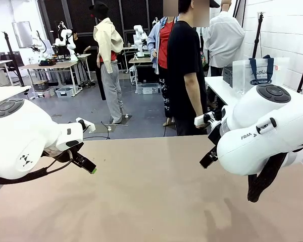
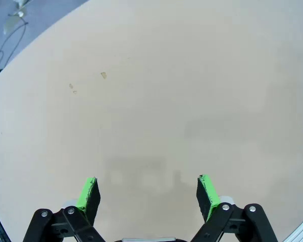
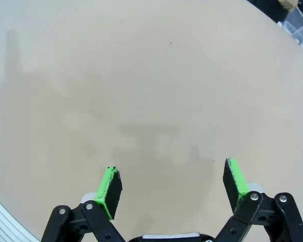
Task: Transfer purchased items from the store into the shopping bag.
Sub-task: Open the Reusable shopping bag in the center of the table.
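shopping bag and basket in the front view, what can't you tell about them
- shopping bag, front view: its lower edge is hidden behind the right arm. Its contents are too far off and hazy to tell, and the script lettering is too small to read.
- basket, front view: the bag covers most of it, leaving a dark corner. Its own wall hides whatever it holds.

Glossy white rounded left arm (image 1: pixel 20 141) and right arm (image 1: pixel 278 126) have dark grey round caps (image 1: pixel 272 93) and black cables (image 1: pixel 262 176). The black left gripper (image 2: pixel 147 181) and right gripper (image 3: pixel 171 168) carry green pads (image 2: pixel 87 192).
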Robot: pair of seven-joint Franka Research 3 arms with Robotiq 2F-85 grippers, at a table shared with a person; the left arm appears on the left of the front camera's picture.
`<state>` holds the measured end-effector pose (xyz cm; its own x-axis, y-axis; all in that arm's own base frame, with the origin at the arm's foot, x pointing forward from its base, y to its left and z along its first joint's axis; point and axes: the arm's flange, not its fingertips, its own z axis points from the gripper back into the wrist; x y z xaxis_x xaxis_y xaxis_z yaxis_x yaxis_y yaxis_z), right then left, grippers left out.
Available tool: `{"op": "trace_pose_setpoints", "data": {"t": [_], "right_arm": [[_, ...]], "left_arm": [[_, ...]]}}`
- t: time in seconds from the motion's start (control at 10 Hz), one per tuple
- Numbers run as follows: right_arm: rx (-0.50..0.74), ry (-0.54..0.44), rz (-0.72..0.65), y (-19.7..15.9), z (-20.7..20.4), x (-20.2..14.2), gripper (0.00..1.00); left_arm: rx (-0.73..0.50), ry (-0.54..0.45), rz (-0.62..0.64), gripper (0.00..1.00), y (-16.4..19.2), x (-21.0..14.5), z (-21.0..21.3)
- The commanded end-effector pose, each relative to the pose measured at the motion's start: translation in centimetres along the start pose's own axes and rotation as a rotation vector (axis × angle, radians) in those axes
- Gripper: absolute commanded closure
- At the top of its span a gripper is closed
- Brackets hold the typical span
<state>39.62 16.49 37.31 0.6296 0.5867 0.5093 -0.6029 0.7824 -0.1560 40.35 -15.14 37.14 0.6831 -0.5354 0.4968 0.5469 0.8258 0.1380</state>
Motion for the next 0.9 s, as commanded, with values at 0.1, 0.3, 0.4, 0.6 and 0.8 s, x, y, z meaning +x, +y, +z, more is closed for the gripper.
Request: {"op": "trace_pose_setpoints", "data": {"t": [0.1, 0.3, 0.4, 0.6, 0.8], "right_arm": [[-0.001, 0.0, 0.002, 0.08, -0.01, 0.02, 0.0], [-0.001, 0.0, 0.002, 0.08, -0.01, 0.02, 0.0], [-0.001, 0.0, 0.002, 0.08, -0.01, 0.02, 0.0], [-0.001, 0.0, 0.002, 0.08, -0.01, 0.02, 0.0], [-0.001, 0.0, 0.002, 0.08, -0.01, 0.02, 0.0]], "left_arm": [[0.0, 0.0, 0.001, 0.0, 0.05, -0.02, 0.0], [0.0, 0.0, 0.001, 0.0, 0.05, -0.02, 0.0], [0.0, 0.0, 0.001, 0.0, 0.05, -0.02, 0.0], [0.0, 0.0, 0.001, 0.0, 0.05, -0.02, 0.0], [0.0, 0.0, 0.001, 0.0, 0.05, -0.02, 0.0]]}}
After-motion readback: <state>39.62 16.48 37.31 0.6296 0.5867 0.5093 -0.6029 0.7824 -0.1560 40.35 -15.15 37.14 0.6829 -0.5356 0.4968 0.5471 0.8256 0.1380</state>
